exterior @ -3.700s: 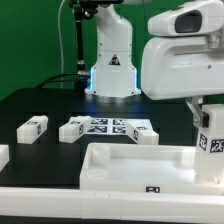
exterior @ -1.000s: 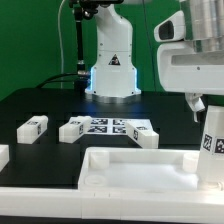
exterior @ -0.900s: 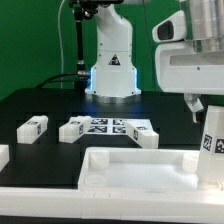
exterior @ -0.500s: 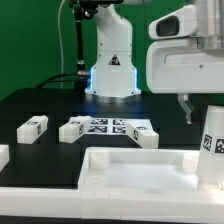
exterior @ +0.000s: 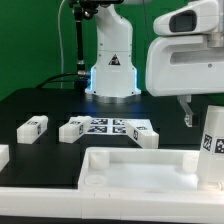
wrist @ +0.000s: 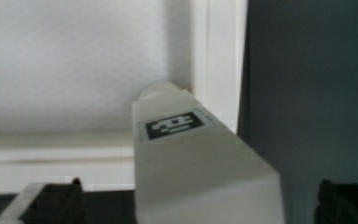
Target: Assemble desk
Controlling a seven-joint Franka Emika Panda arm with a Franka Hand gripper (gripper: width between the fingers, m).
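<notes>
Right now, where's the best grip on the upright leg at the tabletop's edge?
Upper end of the upright leg, from straight above. It stands vertical with flat opposite sides, and its lower end sits down at the tabletop.

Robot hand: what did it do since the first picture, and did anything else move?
The gripper opened its jaws; its finger now stands clear of the upright leg. That leg and the tabletop shifted slightly; the loose legs and the marker board stayed put.
</notes>
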